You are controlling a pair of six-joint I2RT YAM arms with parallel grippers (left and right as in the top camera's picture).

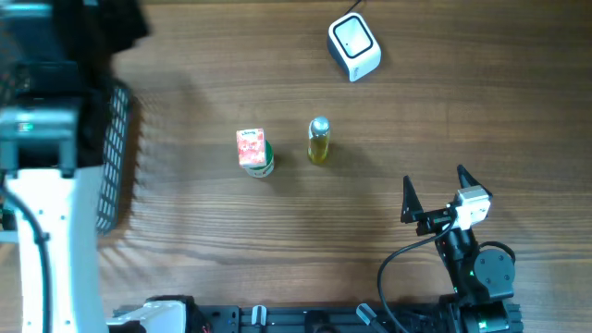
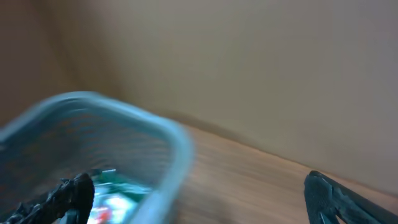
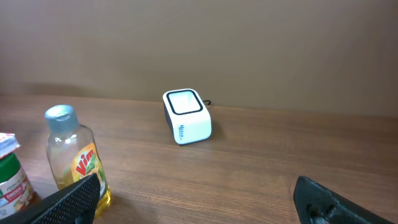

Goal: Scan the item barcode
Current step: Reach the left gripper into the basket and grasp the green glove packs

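- Right gripper (image 1: 435, 178): empty, fingers spread wide, front right.
- Left gripper (image 2: 198, 186): fingers wide, above basket (image 2: 180, 149).
- Bottle (image 1: 318, 141): upright at centre, near green can (image 1: 259, 165); scanner (image 1: 354, 46) well behind.

White scanner (image 3: 186, 117) at centre, yellow Vim bottle (image 3: 73, 165) at left, end effector (image 3: 194, 186) fingers wide apart below.

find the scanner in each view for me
Overhead: scanner near the top edge, right of centre.
Left wrist: not in it.
Right wrist: scanner just left of centre, at mid-height.
Shared landmark: the bottle, below and left of the scanner in the overhead view, and at lower left in the right wrist view.
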